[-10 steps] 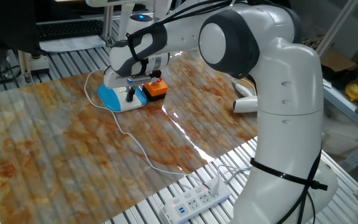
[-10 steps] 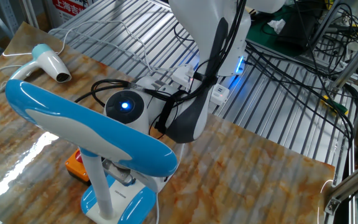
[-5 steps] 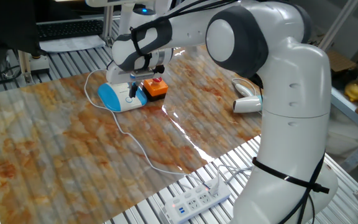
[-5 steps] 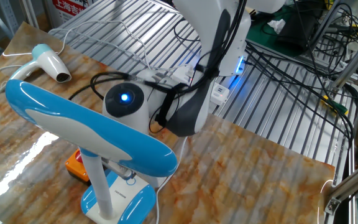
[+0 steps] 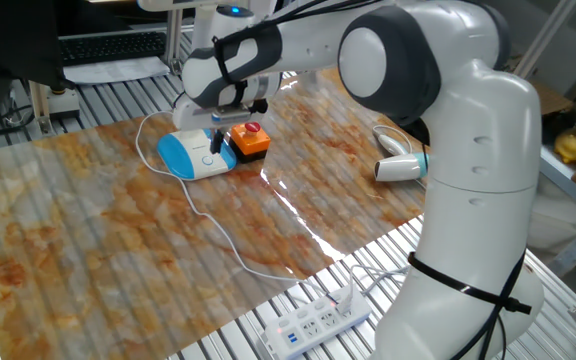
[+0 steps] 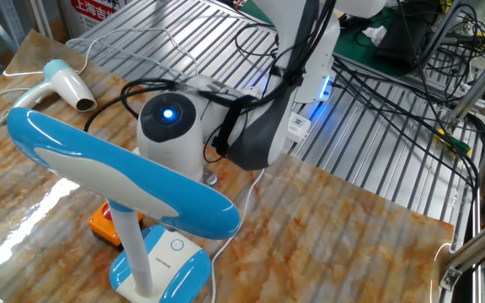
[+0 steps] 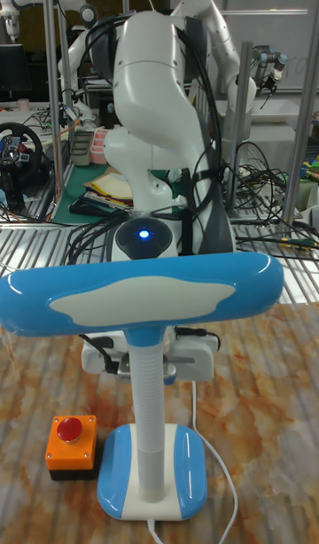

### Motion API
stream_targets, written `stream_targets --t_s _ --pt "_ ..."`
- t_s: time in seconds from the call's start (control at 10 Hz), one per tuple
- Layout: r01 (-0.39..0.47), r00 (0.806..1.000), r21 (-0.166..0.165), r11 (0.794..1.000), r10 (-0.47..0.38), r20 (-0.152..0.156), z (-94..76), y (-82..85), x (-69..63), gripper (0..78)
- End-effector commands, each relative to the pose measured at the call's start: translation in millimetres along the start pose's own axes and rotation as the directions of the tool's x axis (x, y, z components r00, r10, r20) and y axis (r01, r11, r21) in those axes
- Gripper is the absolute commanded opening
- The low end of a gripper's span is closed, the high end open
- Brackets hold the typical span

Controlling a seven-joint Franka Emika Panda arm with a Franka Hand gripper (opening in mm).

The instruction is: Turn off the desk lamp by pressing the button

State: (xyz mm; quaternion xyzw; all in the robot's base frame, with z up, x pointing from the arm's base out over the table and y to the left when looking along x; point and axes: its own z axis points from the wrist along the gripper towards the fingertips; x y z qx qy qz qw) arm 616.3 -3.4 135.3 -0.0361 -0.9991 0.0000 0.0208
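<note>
The desk lamp has a blue-and-white head point(image 6: 125, 181), a white stem point(image 7: 149, 411) and a rounded blue-and-white base point(image 5: 194, 156). The button point(image 6: 178, 246) is a small white disc with a blue ring on the base's white panel, and it is uncovered. My gripper point(image 5: 217, 141) hangs a short way above the base's right end, over the button point(image 5: 211, 160). Its fingertips show as one narrow dark tip with no gap, holding nothing. In the tall fixed view the lamp's head and stem hide most of the hand.
An orange box with a red knob button point(image 5: 251, 140) sits right beside the lamp base. A white-and-blue hair dryer point(image 5: 400, 166) lies to the right. The lamp's thin cord point(image 5: 230, 250) runs across the table to a power strip point(image 5: 313, 322).
My gripper has lifted straight up off the lamp base. A second ago its fingertips were down on the white panel; now the button is uncovered.
</note>
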Motion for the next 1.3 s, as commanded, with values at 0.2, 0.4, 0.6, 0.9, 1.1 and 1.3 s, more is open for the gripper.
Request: stream_targets --t_s 0.2,0.4,0.6,0.9,1.1,1.3 --pt "-0.001 0.998 0.012 1.000 0.002 -0.064 -24.1 2.3 11.4 0.0" --pt "-0.008 0.998 0.017 1.000 0.009 -0.054 -24.9 2.4 11.9 0.0" --pt "-0.004 0.999 0.014 1.000 0.005 -0.035 -25.0 2.3 11.9 0.0" --pt "0.002 1.000 0.016 1.000 -0.002 -0.018 -27.8 2.5 13.5 0.0" --pt "-0.001 1.000 0.026 1.000 0.001 -0.002 -30.4 2.6 15.1 0.0" --pt "-0.003 1.000 0.032 0.999 0.003 -0.001 -30.9 2.7 15.3 0.0"
